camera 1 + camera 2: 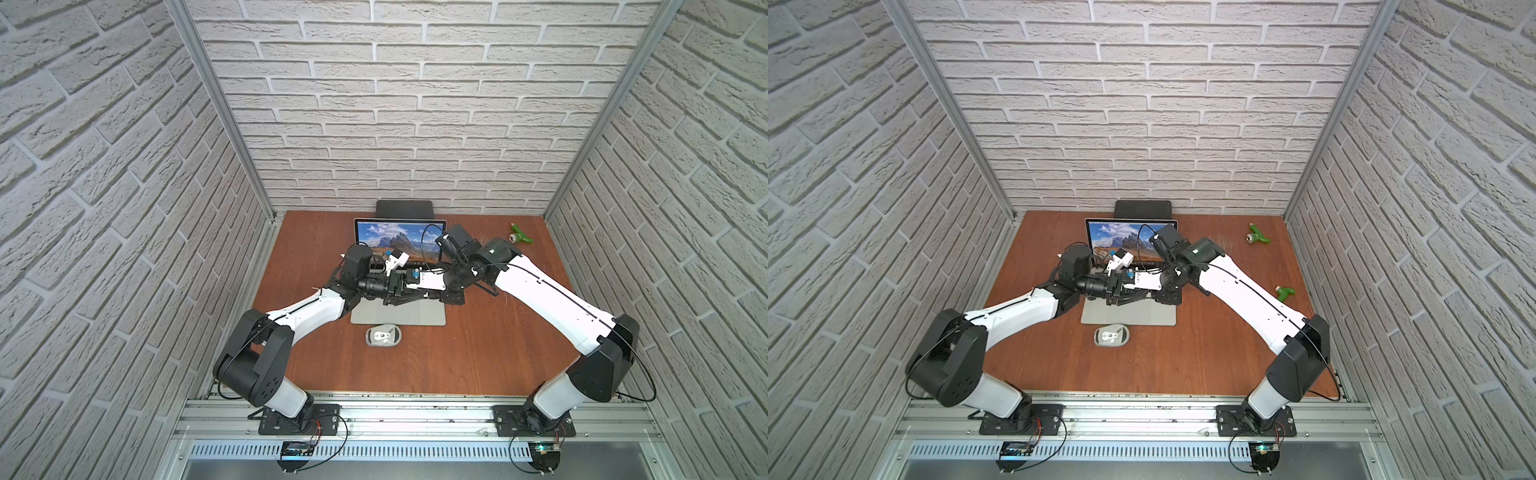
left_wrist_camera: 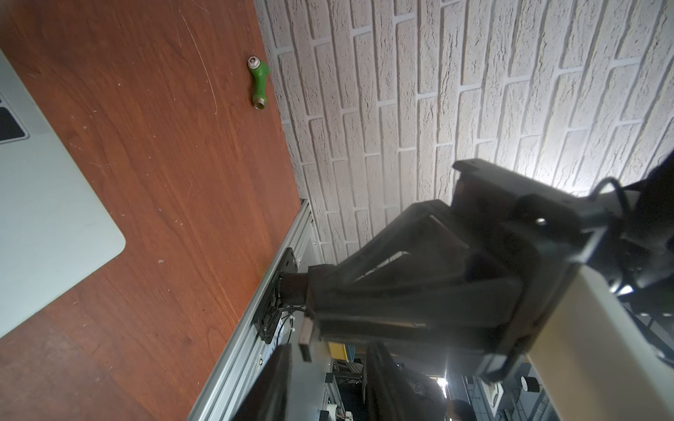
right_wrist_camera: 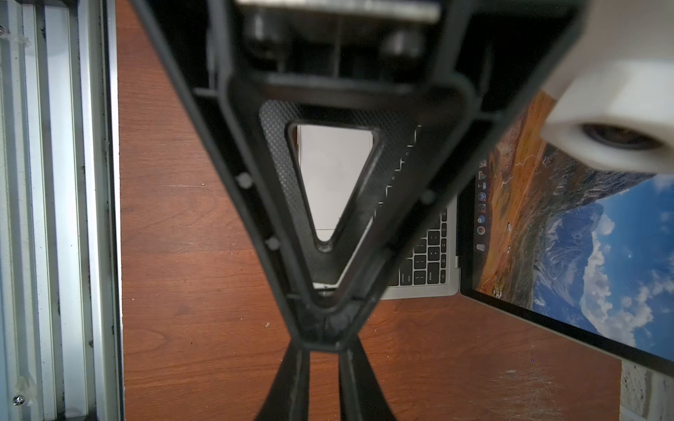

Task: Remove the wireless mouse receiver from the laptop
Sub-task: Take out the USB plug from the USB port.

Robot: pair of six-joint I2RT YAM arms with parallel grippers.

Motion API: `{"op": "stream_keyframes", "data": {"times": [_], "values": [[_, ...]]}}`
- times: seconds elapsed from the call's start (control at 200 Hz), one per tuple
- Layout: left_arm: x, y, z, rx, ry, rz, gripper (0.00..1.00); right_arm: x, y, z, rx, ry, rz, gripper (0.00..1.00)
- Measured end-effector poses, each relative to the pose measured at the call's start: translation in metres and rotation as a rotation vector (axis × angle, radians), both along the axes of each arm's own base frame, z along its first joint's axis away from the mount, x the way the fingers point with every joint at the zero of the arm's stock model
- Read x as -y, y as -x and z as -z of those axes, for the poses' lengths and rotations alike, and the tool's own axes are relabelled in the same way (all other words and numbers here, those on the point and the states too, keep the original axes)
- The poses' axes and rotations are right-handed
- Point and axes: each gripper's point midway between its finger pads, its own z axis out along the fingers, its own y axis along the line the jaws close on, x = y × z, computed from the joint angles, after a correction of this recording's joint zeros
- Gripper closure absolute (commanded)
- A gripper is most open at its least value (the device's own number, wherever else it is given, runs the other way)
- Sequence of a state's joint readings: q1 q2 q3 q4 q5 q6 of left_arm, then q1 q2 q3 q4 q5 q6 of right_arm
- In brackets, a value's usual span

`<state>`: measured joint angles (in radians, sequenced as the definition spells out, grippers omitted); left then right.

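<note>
Whitewashed brick-pattern walls box in a reddish wood-grain desk (image 1: pixel 478 353), where both arms meet above the laptop (image 1: pixel 399 318). In the left wrist view the receiver (image 2: pixel 305 337) is out of its port. It is a tiny flat silver-white stub, pinched at the tip of the right claw (image 3: pixel 324 328), whose black fingers with dimpled pads press together on it. The left claw (image 3: pixel 324 361) stands part-spread just beyond that tip, flanking the stub without clamping it. This reads as a handover. To do it well, the left fingers should close squarely on the stub's bare metal faces before the right lets go, since so small and smooth a piece would slip or twist easily. A matte grey oval mouse (image 1: pixel 383 335) lies in front of the slim aluminium laptop.
</note>
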<state>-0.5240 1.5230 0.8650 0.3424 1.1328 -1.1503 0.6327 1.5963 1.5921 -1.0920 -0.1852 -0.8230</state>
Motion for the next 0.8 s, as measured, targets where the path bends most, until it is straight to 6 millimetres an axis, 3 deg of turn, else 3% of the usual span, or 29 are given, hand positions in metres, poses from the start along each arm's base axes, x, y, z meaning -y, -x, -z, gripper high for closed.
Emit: {"op": "stream_keyframes", "data": {"times": [0.415, 0.705, 0.8], "values": [[-0.0046, -0.0026, 0.0062, -0.011, -0.024, -0.017, 0.68, -0.0012, -0.0009, -0.0041, 0.007, -0.007, 0.0, 0.97], [-0.0005, -0.003, -0.0009, 0.007, -0.001, -0.016, 0.74, -0.0055, -0.0018, -0.0026, -0.001, -0.022, -0.004, 0.97], [0.0007, -0.0035, -0.0024, 0.007, 0.002, -0.02, 0.8, -0.0061, -0.0028, -0.0007, -0.004, -0.019, -0.004, 0.97]]}}
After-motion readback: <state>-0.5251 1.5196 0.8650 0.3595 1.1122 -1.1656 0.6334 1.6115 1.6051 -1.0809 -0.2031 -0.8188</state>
